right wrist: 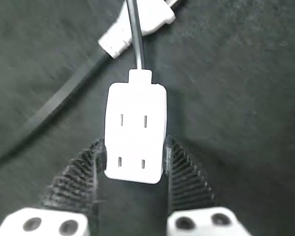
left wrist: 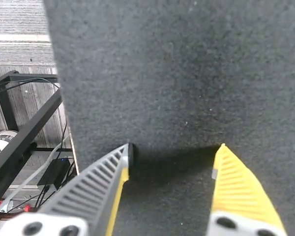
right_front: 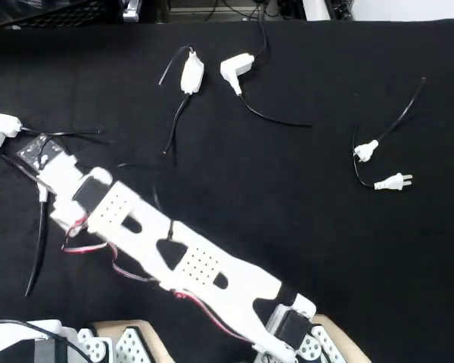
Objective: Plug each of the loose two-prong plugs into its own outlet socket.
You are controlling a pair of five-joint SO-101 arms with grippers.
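Your right gripper (right wrist: pixel 132 147) is clenched on the outlet block (right wrist: pixel 135 130). Its ribbed fingers (right wrist: pixel 182 172) press the two long sides at the end away from the cord (right wrist: pixel 136 39). That leaves the slotted face turned up and uncovered, and I judge the hold is meant to steady the block while a socket stays free for a plug. Just past the block's cord end, the cord crosses over a second white connector (right wrist: pixel 147 17).

From above, the held block lies at 9 o'clock on the black mat (right_front: pixel 287 227). Your right arm (right_front: pixel 189 261) stretches to it on a diagonal from its base at about 5 o'clock.

Two of the two-prong plugs (right_front: pixel 367 150) (right_front: pixel 393 181) lie near each other at 3 o'clock, prongs bare and well apart from the held block. Another lies right beside the block, under its cord.

Two more white blocks (right_front: pixel 191 73) (right_front: pixel 238 66) with cords sit at 12 o'clock. You cannot tell from here which faces they show.

Your left gripper (left wrist: pixel 175 147) is released, jaws spread over bare mat beside the table edge (left wrist: pixel 64 123), grasping nothing. It looks free to fetch a plug.

No lettering or label can be read. The block's face shows four slots and nothing more.
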